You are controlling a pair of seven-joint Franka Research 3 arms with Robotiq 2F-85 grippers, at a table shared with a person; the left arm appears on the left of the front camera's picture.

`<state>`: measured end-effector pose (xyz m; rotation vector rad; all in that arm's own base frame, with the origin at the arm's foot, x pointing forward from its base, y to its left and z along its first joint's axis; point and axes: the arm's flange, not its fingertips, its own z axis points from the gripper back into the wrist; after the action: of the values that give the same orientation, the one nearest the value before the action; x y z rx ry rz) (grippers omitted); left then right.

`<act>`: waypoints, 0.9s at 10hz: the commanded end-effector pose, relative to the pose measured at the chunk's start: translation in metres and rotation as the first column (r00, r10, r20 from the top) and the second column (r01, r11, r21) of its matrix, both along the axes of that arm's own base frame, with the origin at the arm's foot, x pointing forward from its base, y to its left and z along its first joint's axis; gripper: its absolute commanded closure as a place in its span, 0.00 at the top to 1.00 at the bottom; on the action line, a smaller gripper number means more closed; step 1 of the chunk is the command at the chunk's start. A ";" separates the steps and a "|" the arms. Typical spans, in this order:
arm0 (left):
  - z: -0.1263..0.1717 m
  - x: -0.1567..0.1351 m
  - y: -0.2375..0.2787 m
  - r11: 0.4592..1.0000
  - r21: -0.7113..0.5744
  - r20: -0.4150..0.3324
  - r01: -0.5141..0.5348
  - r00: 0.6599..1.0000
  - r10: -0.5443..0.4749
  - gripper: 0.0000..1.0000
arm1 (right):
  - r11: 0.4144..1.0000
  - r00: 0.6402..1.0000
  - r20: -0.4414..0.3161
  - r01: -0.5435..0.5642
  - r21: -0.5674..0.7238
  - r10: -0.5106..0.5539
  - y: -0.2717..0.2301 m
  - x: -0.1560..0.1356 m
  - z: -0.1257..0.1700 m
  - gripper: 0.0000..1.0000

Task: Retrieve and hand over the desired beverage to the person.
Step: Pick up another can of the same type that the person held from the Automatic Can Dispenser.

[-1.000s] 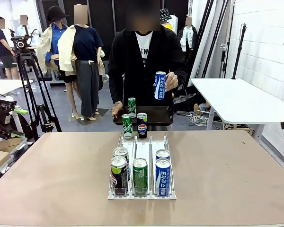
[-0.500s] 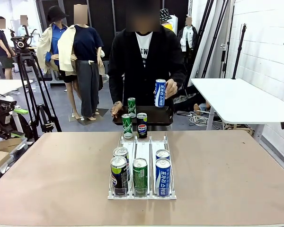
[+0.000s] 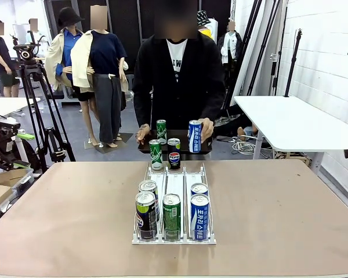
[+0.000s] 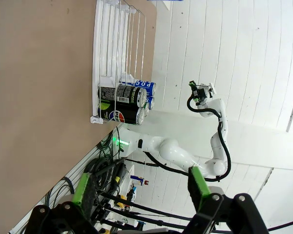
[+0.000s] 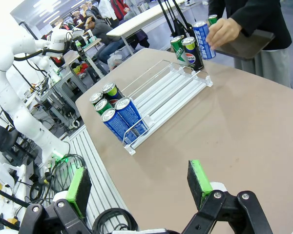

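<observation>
Front view. The person stands at the far side of the table, legs hidden behind it. One hand wraps a blue can low over a black tray. The fingers cover the can's far side, and I cannot tell whether its base touches the tray. The other hand grips the tray's opposite edge. A green can stands on the tray, its base hidden behind the two cans at the far end of the rack. At the near end, five cans stand upright, the back two partly hidden by the front ones. Most labels are too small to read.

Left claw: spread wide, nothing between the pads, base cut off at the bottom edge. The view is rolled sideways and the rack runs out of frame at the top.

Right claw: spread wide, empty, by the table's near edge, well apart from the rack.
</observation>
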<state>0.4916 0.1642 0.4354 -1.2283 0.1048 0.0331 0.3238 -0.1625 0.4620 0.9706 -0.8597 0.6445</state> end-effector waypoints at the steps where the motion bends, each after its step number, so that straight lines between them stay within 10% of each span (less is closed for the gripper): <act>1: 0.000 -0.002 -0.002 1.000 0.008 0.005 -0.012 1.000 0.012 1.00 | 1.000 1.000 0.008 -0.001 0.015 0.001 0.002 0.001 0.001 1.00; 9: 0.000 -0.002 -0.002 1.000 0.008 0.005 -0.012 1.000 0.012 1.00 | 1.000 1.000 0.008 -0.001 0.015 0.001 0.002 0.001 0.001 1.00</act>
<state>0.4916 0.1642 0.4354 -1.2282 0.1048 0.0331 0.3238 -0.1625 0.4620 0.9706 -0.8597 0.6445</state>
